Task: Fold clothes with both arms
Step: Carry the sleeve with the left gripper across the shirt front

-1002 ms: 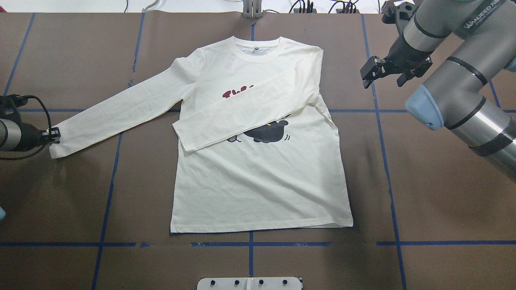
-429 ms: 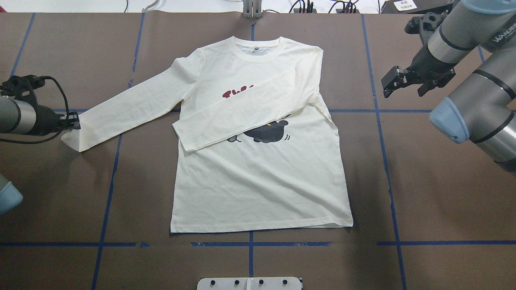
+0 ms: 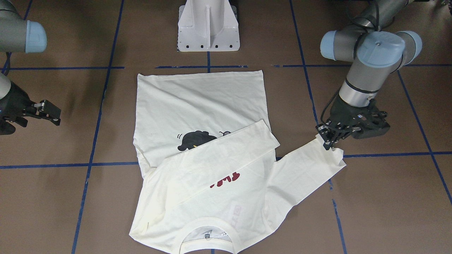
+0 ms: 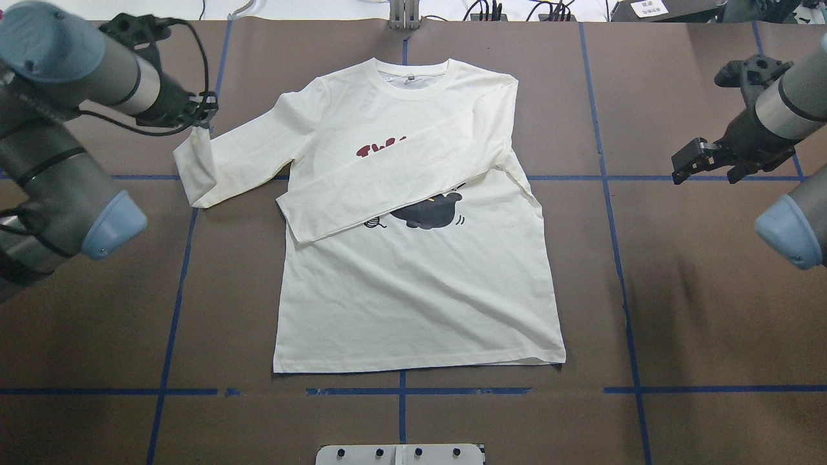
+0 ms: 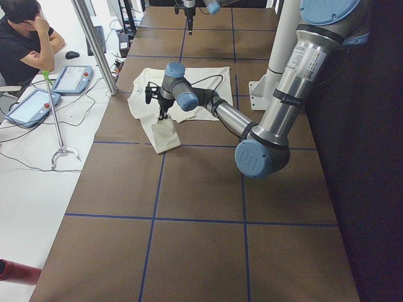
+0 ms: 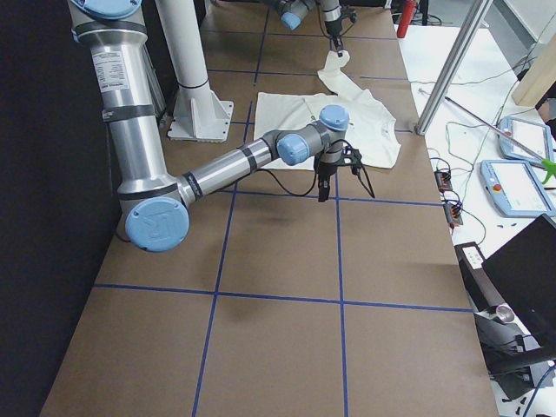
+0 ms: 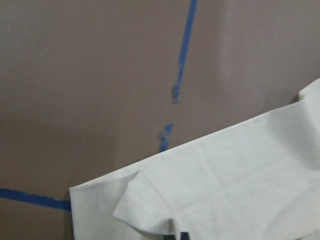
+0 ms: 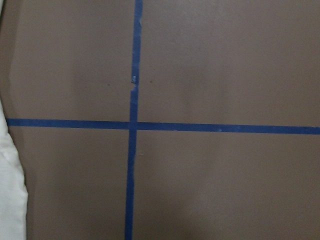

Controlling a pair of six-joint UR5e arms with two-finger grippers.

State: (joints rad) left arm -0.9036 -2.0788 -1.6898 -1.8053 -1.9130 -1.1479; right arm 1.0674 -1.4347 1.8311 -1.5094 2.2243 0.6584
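Left end effector (image 4: 207, 121) swung sleeve (image 4: 245, 152) inward; front view shows pinch.

In view are one cream T-shirt (image 4: 420, 284), one white pedestal (image 3: 208, 31), one seated person (image 5: 22, 44) and two robot arms, the left arm (image 4: 45, 174) and the right arm (image 4: 791, 100).

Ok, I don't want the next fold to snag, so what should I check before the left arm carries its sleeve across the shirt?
1. Left gripper shut on the held sleeve at the cuff: ok.
2. Depth of cloth in its jaws: cannot tell.
3. Other sleeve lying folded across the chest: ok.
4. Shirt body flat on the table: ok.
5. Right gripper open and off the shirt: ok.
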